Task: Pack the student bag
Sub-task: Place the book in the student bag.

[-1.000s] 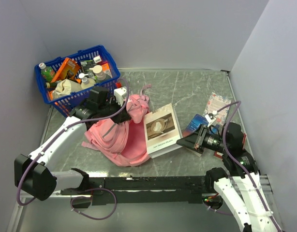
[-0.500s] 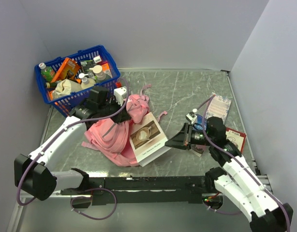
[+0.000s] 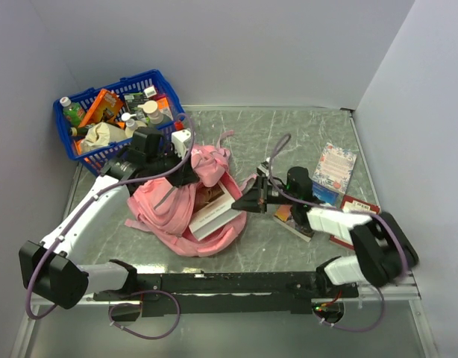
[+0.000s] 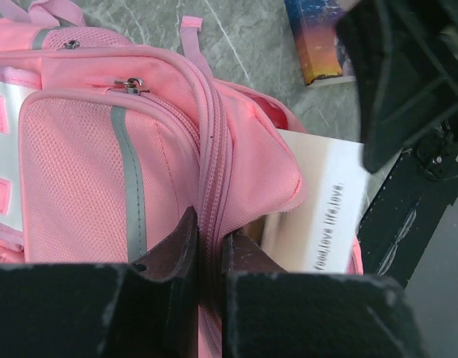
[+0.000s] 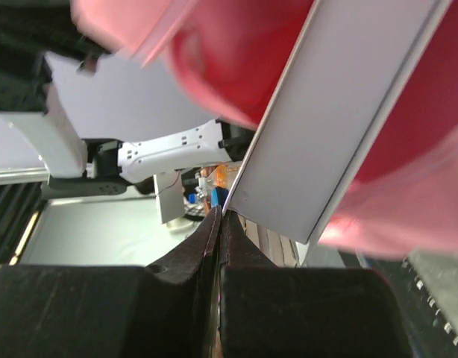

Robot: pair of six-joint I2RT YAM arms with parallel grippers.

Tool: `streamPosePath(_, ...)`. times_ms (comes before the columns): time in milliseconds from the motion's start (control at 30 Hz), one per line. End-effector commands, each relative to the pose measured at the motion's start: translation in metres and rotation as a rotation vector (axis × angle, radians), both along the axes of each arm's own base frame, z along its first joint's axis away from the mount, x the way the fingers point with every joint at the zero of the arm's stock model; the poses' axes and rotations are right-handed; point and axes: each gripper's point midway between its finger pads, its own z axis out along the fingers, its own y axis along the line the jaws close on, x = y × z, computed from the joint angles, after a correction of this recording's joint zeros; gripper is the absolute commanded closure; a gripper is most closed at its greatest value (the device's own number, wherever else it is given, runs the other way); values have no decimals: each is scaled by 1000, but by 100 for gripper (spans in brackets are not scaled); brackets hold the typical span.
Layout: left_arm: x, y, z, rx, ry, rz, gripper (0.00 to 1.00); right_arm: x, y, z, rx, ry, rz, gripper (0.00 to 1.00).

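So we've got our left gripper (image 4: 206, 239) pinching the edge of the pink student bag (image 3: 169, 209) mid-table, right gripper (image 3: 245, 204) clamped shut on a white book (image 3: 210, 216) that's about halfway in, more books (image 3: 335, 168) waiting nearby.

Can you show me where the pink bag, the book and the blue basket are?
pink bag (image 3: 151, 212): top view, on its pink front fabric.
book (image 3: 212, 212): top view, on the white part sticking out of the bag.
blue basket (image 3: 98, 158): top view, on its near wall.
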Motion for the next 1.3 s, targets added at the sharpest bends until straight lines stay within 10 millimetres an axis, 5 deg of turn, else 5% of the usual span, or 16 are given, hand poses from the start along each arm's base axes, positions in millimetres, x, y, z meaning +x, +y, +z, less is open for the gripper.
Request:
streamPosePath(0,-6,-15,54,-110,-146,-108,99,29,21,44,160,-283,51,100)
streamPosePath(133,-7,-14,42,-89,-128,-109,99,47,40,48,189,-319,82,100)
streamPosePath(300,-8,-17,41,-97,-120,-126,99,65,53,-7,19,-286,48,100)
streamPosePath(467,-3,-17,37,-87,-121,-120,99,58,19,-87,-422,-150,-33,46)
streamPosePath(500,-2,-16,33,-85,-115,-116,99,55,11,-95,-474,-159,-40,37)
streamPosePath(567,-1,-17,32,-85,-114,-114,99,48,-6,-107,-576,-123,-60,4)
streamPosePath(600,0,-17,31,-83,-112,-112,99,57,-16,-112,-655,-159,-102,0)
streamPosePath(800,1,-17,31,-82,-114,-106,99,57,-15,-99,-685,-216,-90,5)
streamPosePath(900,-1,-17,30,-88,-118,-107,99,56,-10,-93,-675,-270,-106,28)
streamPosePath(1033,-1,-18,27,-95,-103,-110,99,54,10,-82,-661,-352,-94,87)
streamPosePath(1067,-2,-19,27,-98,-98,-113,99,57,20,-72,-653,-388,-94,92)
streamPosePath(1267,-20,-35,35,-148,-54,-200,99,55,65,-65,-628,-421,-10,96)
